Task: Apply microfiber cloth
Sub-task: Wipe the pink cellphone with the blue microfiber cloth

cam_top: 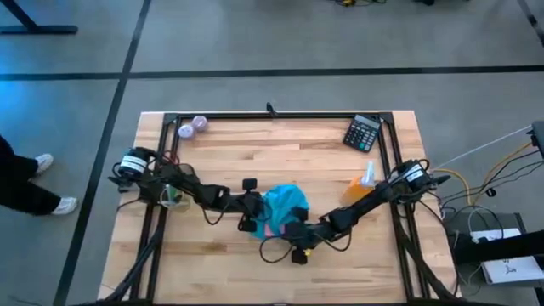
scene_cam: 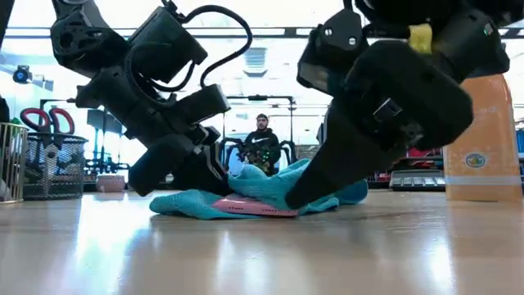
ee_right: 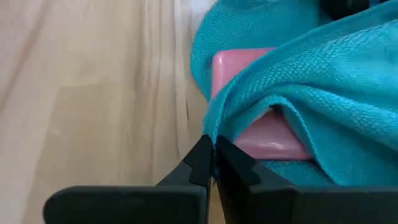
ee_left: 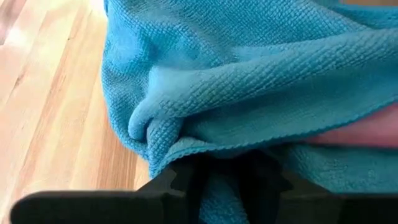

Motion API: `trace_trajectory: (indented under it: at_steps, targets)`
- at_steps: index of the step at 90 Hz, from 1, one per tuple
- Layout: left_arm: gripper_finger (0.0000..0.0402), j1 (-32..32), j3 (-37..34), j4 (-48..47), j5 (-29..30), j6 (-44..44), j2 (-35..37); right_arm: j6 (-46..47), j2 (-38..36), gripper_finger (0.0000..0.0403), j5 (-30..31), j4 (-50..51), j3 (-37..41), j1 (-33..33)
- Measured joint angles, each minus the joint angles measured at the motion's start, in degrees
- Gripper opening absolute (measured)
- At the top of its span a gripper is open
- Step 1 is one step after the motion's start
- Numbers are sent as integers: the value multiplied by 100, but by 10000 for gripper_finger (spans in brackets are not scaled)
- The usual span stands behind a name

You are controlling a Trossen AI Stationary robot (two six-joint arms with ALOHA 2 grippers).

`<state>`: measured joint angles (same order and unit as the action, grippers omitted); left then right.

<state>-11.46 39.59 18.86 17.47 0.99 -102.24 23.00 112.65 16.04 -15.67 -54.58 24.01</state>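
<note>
At the worktop's [cam_top: 340, 255] centre, the teal cloth [cam_top: 283, 204] lies draped over a pink slab [ee_right: 261, 134]. The left end effector [ee_left: 214, 180], at the cloth's 9 o'clock, pinches a fold; the right end effector [ee_right: 213, 163], at 5 o'clock, is closed on its edge. Covering looks nearly done; wiping seemingly remains.

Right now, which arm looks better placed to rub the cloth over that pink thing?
Probably the right: its gripper is already shut on the cloth's edge, right by the pink thing. The left gripper pinches a fold of the cloth.
</note>
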Motion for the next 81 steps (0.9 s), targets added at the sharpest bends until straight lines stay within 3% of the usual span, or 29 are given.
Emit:
trace_trajectory:
  at_steps: [19, 81]
  targets:
    - [75, 0, -2, 35, -2, 0, -4, -113, 278, 0, 18, -729, -67, -25]
    - [75, 0, -4, 71, -6, 0, -7, -600, 329, 0, 109, -601, -321, -414]
